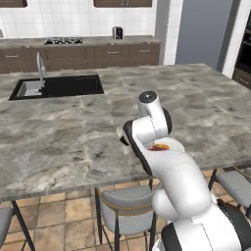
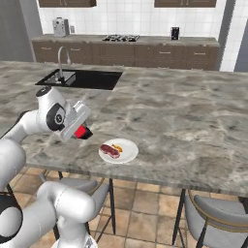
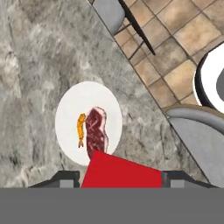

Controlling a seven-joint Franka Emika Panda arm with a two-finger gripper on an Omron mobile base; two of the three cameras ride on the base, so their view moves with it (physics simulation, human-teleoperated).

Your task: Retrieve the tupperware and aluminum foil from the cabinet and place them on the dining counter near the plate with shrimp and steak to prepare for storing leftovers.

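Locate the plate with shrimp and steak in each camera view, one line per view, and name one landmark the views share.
Left base view: the plate with shrimp and steak sits right of centre, mostly behind the white arm.
Right base view: it lies near the middle, on the dining counter, close to its near edge.
Hand view: it is left of centre, just above the red end of the aluminum foil.
Shared landmark: the counter's near edge.

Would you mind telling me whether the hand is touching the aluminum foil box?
Touching. In the hand view the aluminum foil sits clamped between both fingertips of the hand, its red end flush against them.
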